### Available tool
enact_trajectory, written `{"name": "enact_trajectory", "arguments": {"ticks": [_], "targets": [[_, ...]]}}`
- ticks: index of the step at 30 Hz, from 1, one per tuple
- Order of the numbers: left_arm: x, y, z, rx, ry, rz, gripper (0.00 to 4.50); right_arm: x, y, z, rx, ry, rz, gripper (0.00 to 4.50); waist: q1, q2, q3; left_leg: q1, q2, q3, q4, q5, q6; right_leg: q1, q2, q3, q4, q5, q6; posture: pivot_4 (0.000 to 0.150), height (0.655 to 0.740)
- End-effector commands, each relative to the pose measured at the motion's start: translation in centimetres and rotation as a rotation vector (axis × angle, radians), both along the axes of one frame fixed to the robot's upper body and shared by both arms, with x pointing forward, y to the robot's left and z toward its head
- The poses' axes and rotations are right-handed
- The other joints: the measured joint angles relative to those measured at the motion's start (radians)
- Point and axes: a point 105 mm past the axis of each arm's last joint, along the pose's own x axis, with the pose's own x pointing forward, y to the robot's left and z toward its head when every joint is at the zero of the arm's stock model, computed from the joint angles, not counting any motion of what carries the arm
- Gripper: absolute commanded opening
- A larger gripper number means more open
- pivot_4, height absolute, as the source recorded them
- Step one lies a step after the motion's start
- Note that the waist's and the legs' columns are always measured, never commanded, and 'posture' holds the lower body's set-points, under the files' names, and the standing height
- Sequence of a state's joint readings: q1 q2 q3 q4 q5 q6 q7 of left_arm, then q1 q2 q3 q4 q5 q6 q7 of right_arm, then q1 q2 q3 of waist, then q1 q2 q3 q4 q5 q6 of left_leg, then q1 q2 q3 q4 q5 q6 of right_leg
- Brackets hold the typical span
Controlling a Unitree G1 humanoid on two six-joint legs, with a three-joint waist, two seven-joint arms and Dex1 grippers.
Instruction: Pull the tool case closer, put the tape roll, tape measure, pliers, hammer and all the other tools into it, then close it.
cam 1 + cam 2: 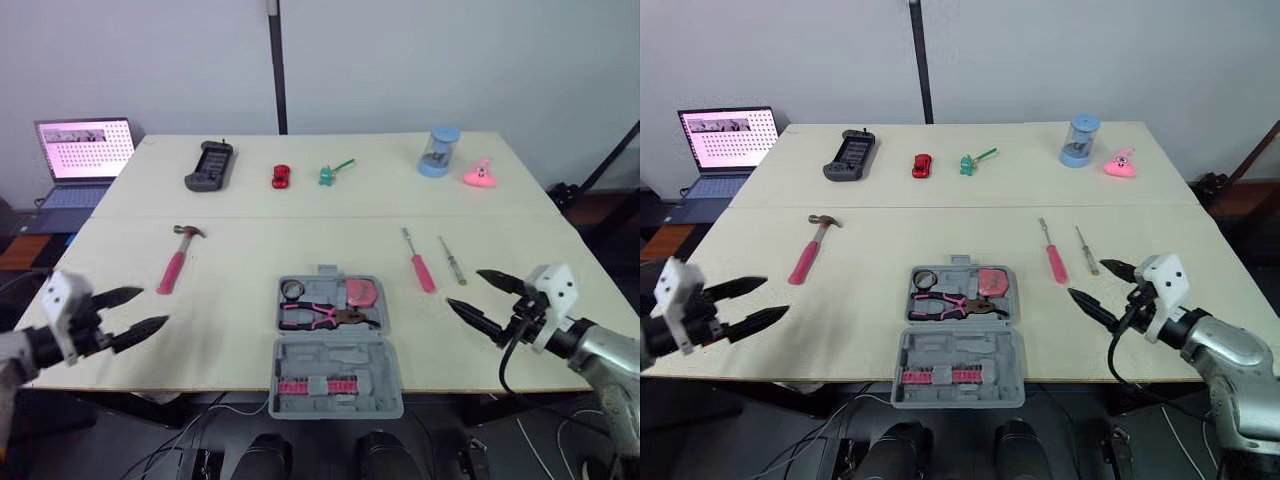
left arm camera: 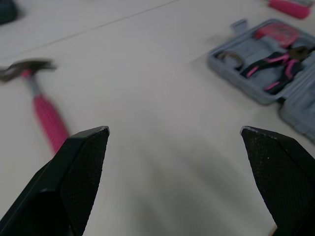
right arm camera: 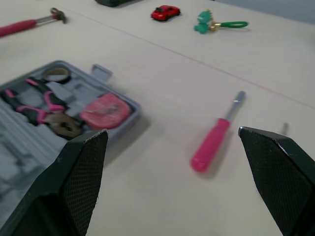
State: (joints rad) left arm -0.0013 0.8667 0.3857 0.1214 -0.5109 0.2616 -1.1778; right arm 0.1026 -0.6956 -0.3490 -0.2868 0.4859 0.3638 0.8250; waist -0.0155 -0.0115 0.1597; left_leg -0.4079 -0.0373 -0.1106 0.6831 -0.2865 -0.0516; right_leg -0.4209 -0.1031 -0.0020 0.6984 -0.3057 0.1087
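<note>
With the left gripper (image 1: 155, 307) and right gripper (image 1: 463, 288) both spread wide and empty, the hammer (image 1: 178, 258), lying at ten o'clock from the open tool case (image 1: 345, 358), looks rigid and head-heavy, best gripped on its pink handle near the head.

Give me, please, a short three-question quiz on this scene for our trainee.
1. True or false: the hammer lies on the table, outside the tool case.
2. Which already lies in the case? A pliers; B pink screwdriver; C red toy car.
3. How do the fingers of the left gripper and the right gripper stand?
Key: 1 true; 2 A; 3 open, both empty.
</note>
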Motion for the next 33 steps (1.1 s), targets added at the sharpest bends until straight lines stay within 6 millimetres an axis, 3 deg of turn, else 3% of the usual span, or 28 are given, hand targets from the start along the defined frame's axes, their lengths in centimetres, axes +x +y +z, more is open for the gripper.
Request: {"name": "enact_trajectory", "arguments": {"ticks": [1, 6, 8, 9, 10, 13, 18, 20, 27, 33], "targets": [[0.6, -3.1, 1.1, 0.047, 0.004, -0.166, 4.5, -1.4, 2.7, 1.0, -0.006, 0.007, 0.057, 4.48, 0.0, 0.001, 0.001, 0.0, 0.0, 0.0, 0.0, 0.0, 0.0, 0.0, 0.0, 0.0, 0.0, 0.0, 0.0, 0.15, 0.6741], [1.3, -6.3, 0.2, 0.155, 0.037, -0.322, 4.5, -2.9, 4.9, -0.8, -0.166, 0.108, 0.192, 4.48, 0.0, 0.001, 0.001, 0.0, 0.0, 0.001, 0.0, 0.0, 0.0, 0.0, 0.0, 0.0, 0.0, 0.0, 0.0, 0.15, 0.6741], [1.2, -7.6, -0.6, 0.218, 0.028, -0.389, 4.5, -2.8, 5.2, -1.7, -0.229, 0.14, 0.253, 4.48, -0.001, 0.001, 0.001, 0.0, -0.001, 0.001, 0.0, 0.0, 0.0, 0.0, 0.0, 0.0, 0.0, 0.0, 0.0, 0.15, 0.6741], [1.0, -8.3, -1.1, 0.225, 0.036, -0.423, 4.5, -2.3, 5.3, -2.0, -0.262, 0.14, 0.277, 4.24, -0.001, 0.0, 0.001, 0.0, 0.0, 0.001, 0.0, 0.0, 0.0, 0.0, 0.0, 0.0, 0.0, 0.0, 0.0, 0.15, 0.6741], [1.0, -8.8, -1.5, 0.243, 0.038, -0.447, 4.5, -1.8, 5.3, -2.2, -0.288, 0.138, 0.296, 3.95, -0.002, 0.0, 0.001, 0.0, -0.001, 0.001, 0.0, 0.0, 0.0, 0.0, 0.001, 0.0, 0.0, 0.0, 0.0, 0.15, 0.6741], [1.2, -10.0, -2.9, 0.279, 0.03, -0.484, 3.58, -0.4, 5.5, -3.4, -0.38, 0.146, 0.366, 2.55, 0.0, 0.0, 0.002, 0.0, -0.001, 0.001, 0.0, 0.0, 0.0, 0.0, 0.001, 0.0, 0.0, 0.0, 0.0, 0.15, 0.6741], [1.5, -11.4, -5.4, 0.336, 0.029, -0.503, 1.0, 1.9, 6.0, -5.2, -0.477, 0.176, 0.469, 0.0, -0.001, 0.0, 0.003, 0.0, -0.002, 0.001, 0.0, 0.0, 0.0, 0.0, 0.001, 0.0, 0.0, 0.0, 0.001, 0.15, 0.6741], [1.7, -11.6, -6.1, 0.346, 0.026, -0.488, 0.03, 2.6, 6.0, -6.0, -0.516, 0.185, 0.497, 0.0, -0.001, -0.001, 0.003, 0.0, -0.002, 0.001, 0.0, 0.0, 0.0, 0.0, 0.002, -0.001, 0.0, 0.0, 0.001, 0.15, 0.6741], [2.2, -12.1, -8.2, 0.362, 0.019, -0.428, 0.03, 3.1, 7.2, -7.2, -0.509, 0.218, 0.585, 0.0, 0.0, -0.001, 0.004, 0.0, -0.002, 0.001, 0.001, 0.0, 0.0, -0.001, 0.002, -0.001, 0.0, 0.001, 0.001, 0.15, 0.6741], [2.2, -13.4, -8.8, 0.316, 0.008, -0.404, 0.03, 2.7, 8.1, -7.9, -0.503, 0.222, 0.624, 0.0, 0.001, -0.001, 0.004, 0.0, -0.002, 0.0, 0.001, 0.0, 0.0, -0.001, 0.002, -0.001, 0.001, 0.001, 0.001, 0.15, 0.6741]]}}
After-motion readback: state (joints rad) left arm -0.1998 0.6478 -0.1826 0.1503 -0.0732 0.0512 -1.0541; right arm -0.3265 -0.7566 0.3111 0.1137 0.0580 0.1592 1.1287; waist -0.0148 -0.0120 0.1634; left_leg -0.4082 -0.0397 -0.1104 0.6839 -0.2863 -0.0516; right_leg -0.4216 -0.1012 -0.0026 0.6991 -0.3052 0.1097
